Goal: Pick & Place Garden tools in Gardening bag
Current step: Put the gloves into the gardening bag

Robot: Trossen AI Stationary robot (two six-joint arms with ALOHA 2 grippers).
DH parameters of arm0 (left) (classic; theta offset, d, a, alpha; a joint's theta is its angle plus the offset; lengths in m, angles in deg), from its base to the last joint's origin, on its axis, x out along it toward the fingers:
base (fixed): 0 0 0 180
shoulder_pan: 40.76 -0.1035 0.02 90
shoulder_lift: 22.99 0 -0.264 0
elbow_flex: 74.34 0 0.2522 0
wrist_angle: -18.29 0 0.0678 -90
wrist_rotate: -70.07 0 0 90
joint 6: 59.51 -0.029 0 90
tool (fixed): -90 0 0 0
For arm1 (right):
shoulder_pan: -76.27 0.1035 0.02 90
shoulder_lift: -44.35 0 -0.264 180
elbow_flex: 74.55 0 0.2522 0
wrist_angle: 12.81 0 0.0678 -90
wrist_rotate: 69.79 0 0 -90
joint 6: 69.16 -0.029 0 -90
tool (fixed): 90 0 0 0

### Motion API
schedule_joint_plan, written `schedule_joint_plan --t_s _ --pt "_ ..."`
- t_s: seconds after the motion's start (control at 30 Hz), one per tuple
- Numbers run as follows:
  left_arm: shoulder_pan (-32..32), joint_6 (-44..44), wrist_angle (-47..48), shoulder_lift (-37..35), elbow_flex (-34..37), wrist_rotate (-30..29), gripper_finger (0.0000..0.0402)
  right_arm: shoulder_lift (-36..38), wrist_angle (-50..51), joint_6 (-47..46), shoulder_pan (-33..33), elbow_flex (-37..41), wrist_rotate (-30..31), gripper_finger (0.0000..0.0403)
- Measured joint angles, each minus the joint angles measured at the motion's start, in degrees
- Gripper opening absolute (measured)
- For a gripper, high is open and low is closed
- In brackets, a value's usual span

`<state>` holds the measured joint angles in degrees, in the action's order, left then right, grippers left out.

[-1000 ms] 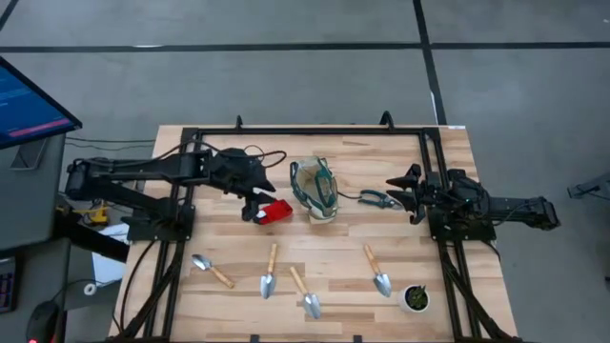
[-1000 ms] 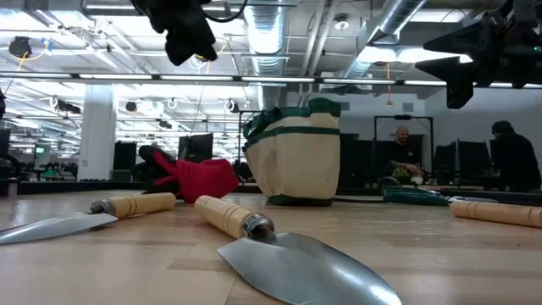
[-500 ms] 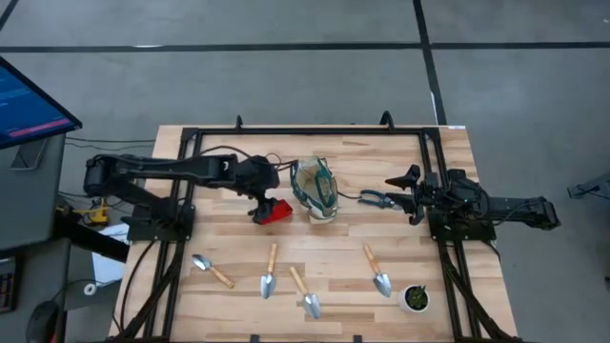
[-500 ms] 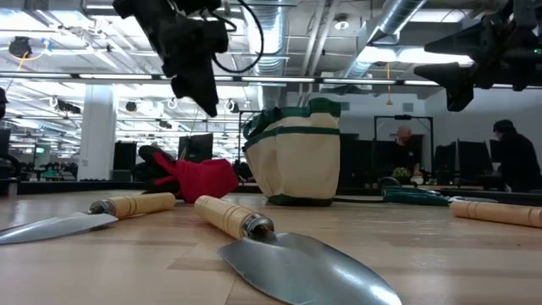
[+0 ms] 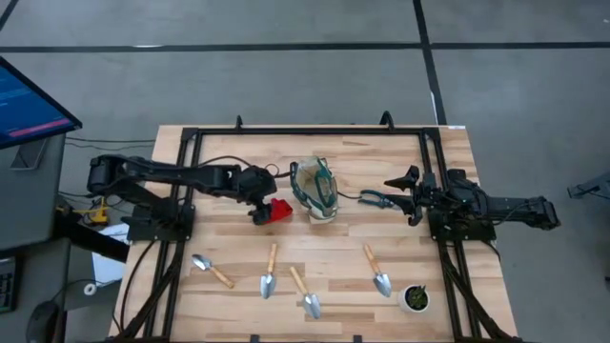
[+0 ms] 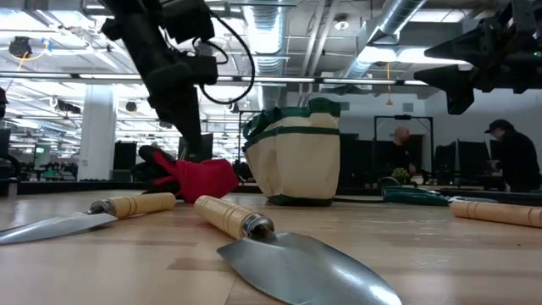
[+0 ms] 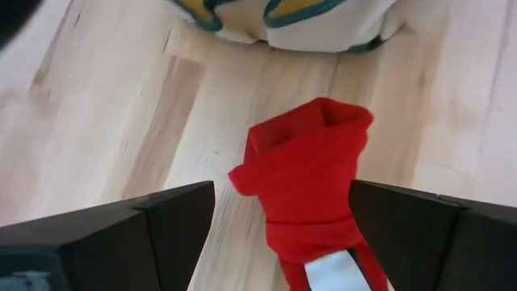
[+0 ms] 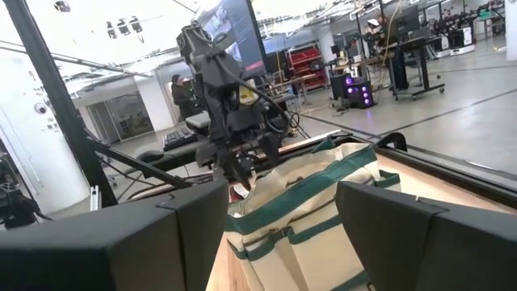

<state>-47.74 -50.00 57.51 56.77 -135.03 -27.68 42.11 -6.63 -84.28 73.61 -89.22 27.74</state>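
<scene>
The left claw [image 7: 275,234] had dropped down over the red item [image 7: 311,174] beside the gardening bag [image 5: 315,188], fingers spread and straddling it, nothing grasped yet — pickup looked imminent.

Bright, even light from ceiling strips [image 6: 110,76] in the low view, glare blooming white overhead. Soft, faint shadows on the bench [image 5: 334,257]. Nearest trowel [image 6: 288,258] slightly blurred; red cloth [image 7: 311,178] sharp, dark fingers [image 7: 121,242] soft at the frame edge.
</scene>
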Motion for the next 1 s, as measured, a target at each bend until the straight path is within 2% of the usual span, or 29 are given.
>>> schedule_joint_plan --t_s 0.5,0.73,0.83,0.93,1.0 --pt "5.00 3.30 -11.02 0.22 9.83 -0.65 0.0278 0.00 0.66 0.00 0.00 0.00 0.00 0.0225" --pt "6.19 3.43 -13.59 6.25 11.49 0.26 0.0278 0.00 0.76 -0.03 -0.04 0.00 0.02 0.0225" --pt "6.21 6.05 -13.81 7.72 11.25 0.17 0.0277 0.00 0.78 -1.46 -0.06 0.00 0.02 0.0225" --pt "6.21 8.43 -13.78 7.69 10.53 0.11 0.0256 0.00 1.21 -3.01 -0.07 0.00 0.01 0.0225" --pt "6.34 9.00 -13.72 7.05 10.05 0.05 0.0223 0.00 1.64 -3.04 -0.07 0.00 0.02 0.0225"
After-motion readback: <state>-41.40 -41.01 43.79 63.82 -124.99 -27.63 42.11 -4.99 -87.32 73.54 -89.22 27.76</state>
